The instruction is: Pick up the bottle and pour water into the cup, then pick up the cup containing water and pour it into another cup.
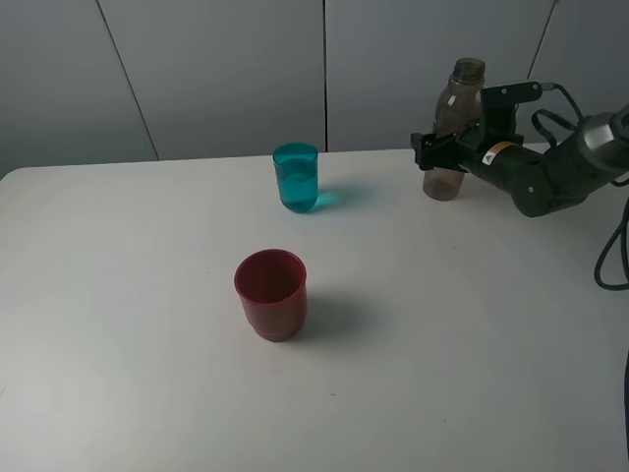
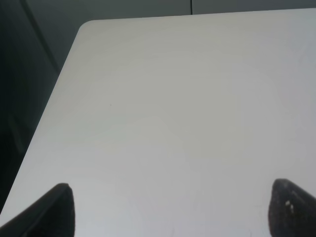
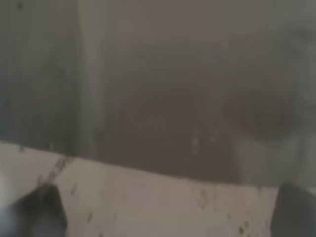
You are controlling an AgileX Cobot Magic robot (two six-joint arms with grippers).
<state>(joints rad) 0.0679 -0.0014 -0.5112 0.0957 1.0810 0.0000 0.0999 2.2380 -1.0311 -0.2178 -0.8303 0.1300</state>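
Smoky plastic bottle (image 1: 458,103) stands between the parted fingers of the right pincer (image 1: 437,153).

A robot lab setup: plain white table (image 1: 147,393) before grey wall panels (image 1: 216,69), with a cabled robot arm (image 1: 550,177).

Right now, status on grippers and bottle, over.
Status: left gripper open over table. Right gripper open, straddling upright bottle, back right. Teal cup and red cup stand apart, nothing blocking.
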